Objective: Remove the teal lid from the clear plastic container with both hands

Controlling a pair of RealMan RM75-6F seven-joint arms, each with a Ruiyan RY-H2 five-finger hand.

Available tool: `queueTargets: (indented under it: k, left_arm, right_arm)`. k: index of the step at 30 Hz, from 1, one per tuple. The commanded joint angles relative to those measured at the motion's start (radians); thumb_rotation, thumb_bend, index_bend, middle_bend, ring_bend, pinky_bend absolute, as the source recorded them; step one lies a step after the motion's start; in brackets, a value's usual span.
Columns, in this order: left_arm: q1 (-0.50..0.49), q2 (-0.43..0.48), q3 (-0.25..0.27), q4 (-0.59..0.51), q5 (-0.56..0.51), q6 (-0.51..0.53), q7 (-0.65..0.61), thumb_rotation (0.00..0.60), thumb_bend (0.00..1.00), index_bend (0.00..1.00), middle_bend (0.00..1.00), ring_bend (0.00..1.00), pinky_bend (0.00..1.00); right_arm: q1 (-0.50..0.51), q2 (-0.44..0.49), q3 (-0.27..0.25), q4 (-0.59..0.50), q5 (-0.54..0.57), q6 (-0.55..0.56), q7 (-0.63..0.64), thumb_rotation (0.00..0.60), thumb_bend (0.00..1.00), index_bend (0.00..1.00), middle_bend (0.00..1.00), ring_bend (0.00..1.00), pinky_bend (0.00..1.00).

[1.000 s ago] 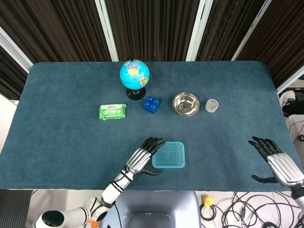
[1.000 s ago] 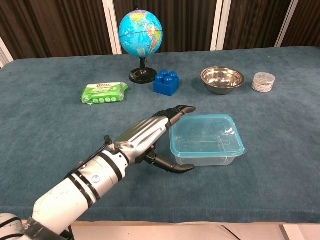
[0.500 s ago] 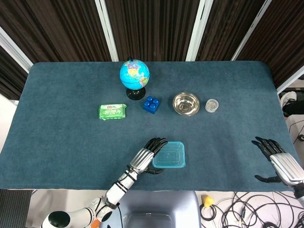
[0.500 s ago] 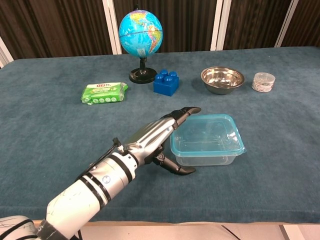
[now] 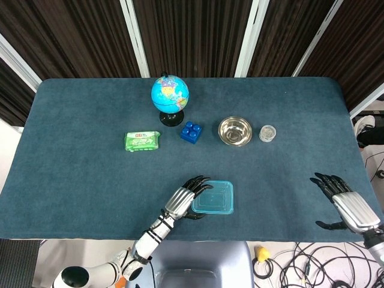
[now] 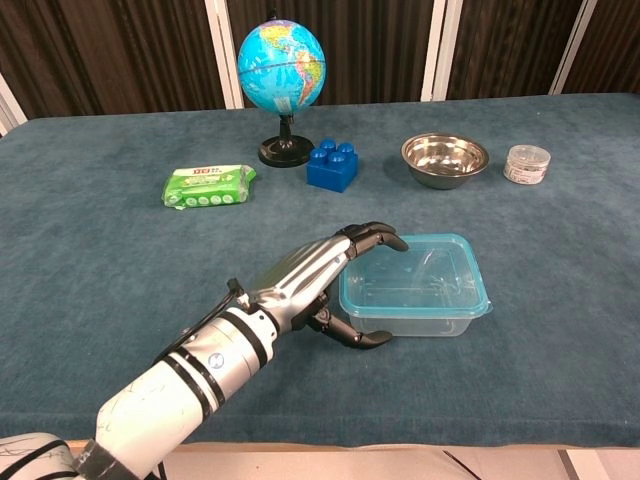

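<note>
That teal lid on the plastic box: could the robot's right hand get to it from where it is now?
Probably yes. The right hand hovers open near the table's right edge, well apart from the teal lid, with only bare blue cloth between. The left hand occupies just the lid's left side.

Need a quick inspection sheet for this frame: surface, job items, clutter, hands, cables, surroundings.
Surface: blue cloth table.
Job's things: clear container near the front edge, teal lid on.
Clutter: globe, blue brick, green wipes pack, steel bowl, small jar.
Hands: left hand, fingers curled over the lid's left edge; right hand spread, far right, holding nothing.
Cables: tangle on the floor.
Surroundings: dark curtains.
</note>
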State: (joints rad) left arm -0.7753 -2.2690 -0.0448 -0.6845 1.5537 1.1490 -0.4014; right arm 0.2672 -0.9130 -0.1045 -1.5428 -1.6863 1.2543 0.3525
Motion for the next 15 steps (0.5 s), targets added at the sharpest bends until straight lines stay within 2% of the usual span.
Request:
queueTargets:
  k: [1,4,9,15]
  left_arm:
    - [0.013,0.000,0.010,-0.010,0.000,0.005,0.007,0.600,0.23,0.59,0.57,0.28,0.20]
    - [0.027,0.000,0.016,-0.025,-0.003,0.002,0.009,0.600,0.23,0.59,0.57,0.29,0.22]
    - [0.037,0.000,0.019,-0.033,0.000,0.000,0.021,0.600,0.23,0.59,0.57,0.30,0.23]
    - [0.050,0.000,0.029,-0.028,0.015,0.012,0.009,0.600,0.23,0.60,0.58,0.30,0.23]
  right_arm:
    - [0.030,-0.065,0.033,-0.002,-0.035,0.016,-0.046,0.600,0.04,0.00,0.00,0.00,0.00]
    - [0.066,-0.142,0.061,0.012,-0.058,0.002,-0.119,0.600,0.05,0.04,0.00,0.00,0.00]
    - [0.122,-0.285,0.113,0.053,-0.059,-0.024,-0.231,0.600,0.12,0.24,0.00,0.00,0.00]
    - [0.172,-0.412,0.129,0.112,-0.056,-0.054,-0.241,0.600,0.13,0.38,0.00,0.00,0.00]
